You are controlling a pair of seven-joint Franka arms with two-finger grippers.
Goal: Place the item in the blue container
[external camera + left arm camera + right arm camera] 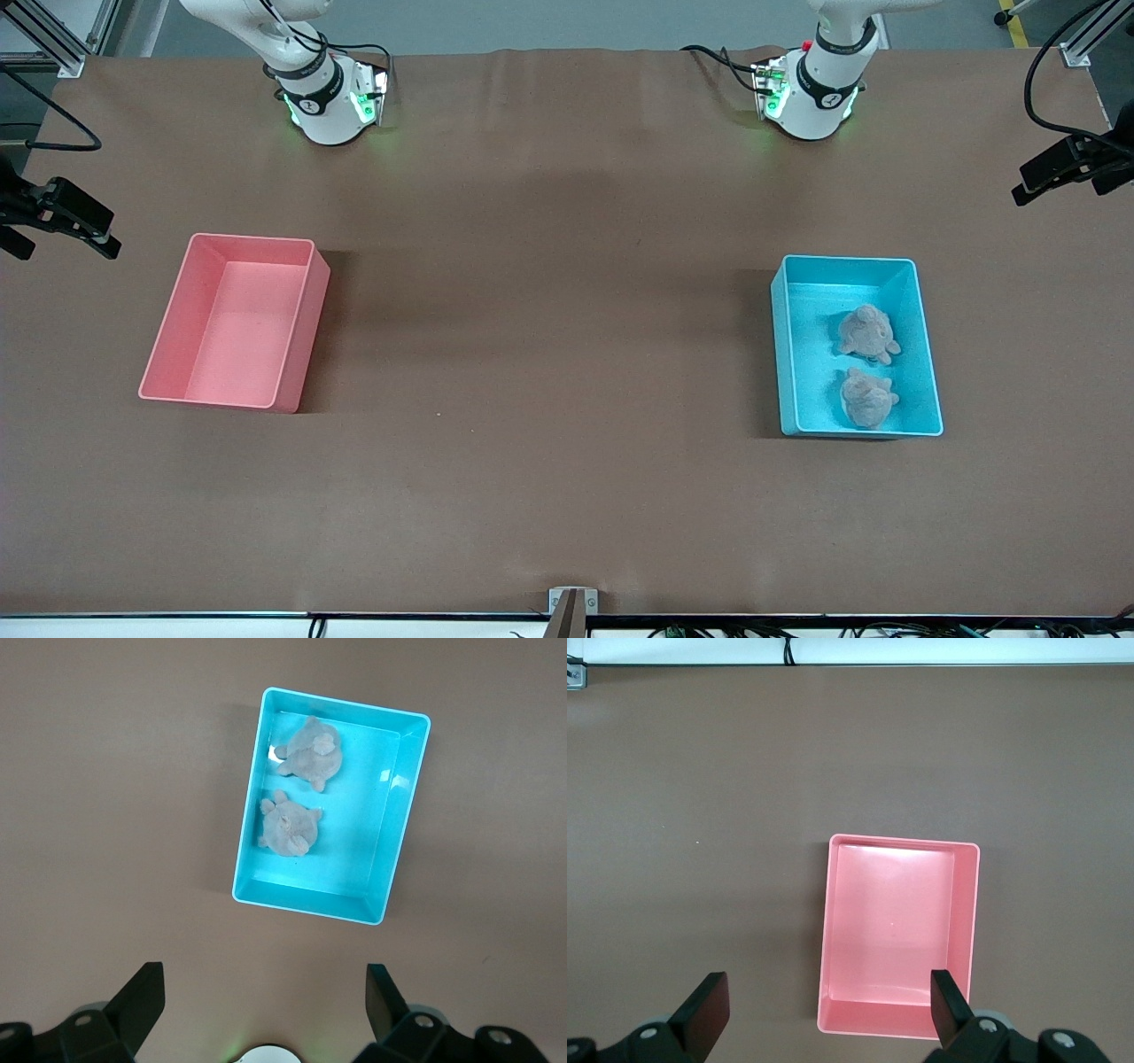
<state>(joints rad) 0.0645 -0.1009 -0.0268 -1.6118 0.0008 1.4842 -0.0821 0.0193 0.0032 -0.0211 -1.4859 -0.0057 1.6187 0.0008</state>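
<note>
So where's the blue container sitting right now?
The blue container sits on the table toward the left arm's end, holding two grey plush toys, with the pink bin toward the right arm's end.

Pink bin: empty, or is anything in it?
Empty. The pink bin shows only bare floor in both views; both plush toys lie in the blue container.

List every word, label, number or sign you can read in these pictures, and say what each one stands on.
None can be read.
Blue container: plain walls, no print.
Pink bin: plain walls, no print.
Two grey plush toys in the blue container: no tag shows.
Arm bases: each black band bears a small white mark, too small to read.
Left gripper and right gripper: open, unmarked.
</note>
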